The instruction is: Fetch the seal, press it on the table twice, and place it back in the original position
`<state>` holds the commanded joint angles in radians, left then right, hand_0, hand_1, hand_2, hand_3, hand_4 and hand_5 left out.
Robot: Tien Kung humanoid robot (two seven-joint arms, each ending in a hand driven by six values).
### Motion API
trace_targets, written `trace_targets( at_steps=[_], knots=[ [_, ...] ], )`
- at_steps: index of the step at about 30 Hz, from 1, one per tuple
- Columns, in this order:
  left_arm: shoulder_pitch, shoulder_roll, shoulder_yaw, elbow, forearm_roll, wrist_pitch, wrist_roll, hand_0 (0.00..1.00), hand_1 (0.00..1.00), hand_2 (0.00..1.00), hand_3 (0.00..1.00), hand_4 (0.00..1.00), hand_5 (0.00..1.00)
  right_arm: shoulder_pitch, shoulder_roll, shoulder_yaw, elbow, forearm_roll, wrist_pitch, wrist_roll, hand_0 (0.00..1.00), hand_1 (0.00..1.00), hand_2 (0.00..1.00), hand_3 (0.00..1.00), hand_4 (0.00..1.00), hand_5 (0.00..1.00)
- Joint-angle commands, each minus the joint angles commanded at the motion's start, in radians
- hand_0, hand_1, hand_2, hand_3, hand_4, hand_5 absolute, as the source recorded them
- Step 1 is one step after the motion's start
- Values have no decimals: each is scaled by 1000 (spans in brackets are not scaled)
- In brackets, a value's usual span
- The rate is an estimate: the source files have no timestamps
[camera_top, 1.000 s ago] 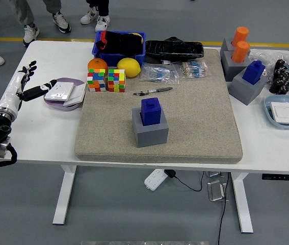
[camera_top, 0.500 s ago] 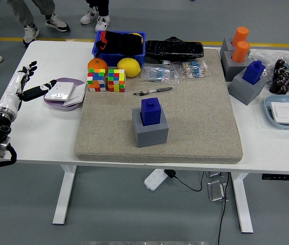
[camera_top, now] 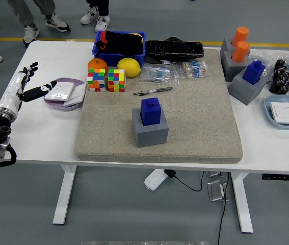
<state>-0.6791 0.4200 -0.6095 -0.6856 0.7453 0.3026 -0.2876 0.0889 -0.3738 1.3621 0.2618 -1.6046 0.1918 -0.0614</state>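
The blue seal (camera_top: 150,111) stands upright in its grey holder (camera_top: 150,130), near the middle of the beige mat (camera_top: 195,122) that covers most of the white bench (camera_top: 42,138). Nothing touches the seal. Just behind it on the mat lies a pen (camera_top: 152,92). Further back, at the mat's far left corner, stand two colour cubes (camera_top: 106,80), with an orange (camera_top: 97,65) and a lemon (camera_top: 128,67) behind them, and a blue bin (camera_top: 120,43) with black things inside at the far edge of the bench. At the right side of the mat there is a second blue seal (camera_top: 254,72) on a grey block (camera_top: 244,87), and behind it two orange seals (camera_top: 240,44) in another grey block.

The left hand (camera_top: 26,81) is at the left edge of the bench, well apart from the seal. Its fingers are spread and hold nothing; the thumb points toward a purple plate (camera_top: 57,97) that carries a white box. The right hand is not visible.

At the far right, a light blue dish (camera_top: 282,118) lies on the bench.
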Motion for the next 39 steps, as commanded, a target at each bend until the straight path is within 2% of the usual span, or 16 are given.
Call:
trace_targets(
  at_steps=[39],
  knots=[
    [-15, 7, 3, -3, 4, 2, 0, 998, 985, 960, 960, 816, 277, -1, 1, 11, 0, -1, 1, 1, 785, 702, 694, 654, 769, 552]
  ],
)
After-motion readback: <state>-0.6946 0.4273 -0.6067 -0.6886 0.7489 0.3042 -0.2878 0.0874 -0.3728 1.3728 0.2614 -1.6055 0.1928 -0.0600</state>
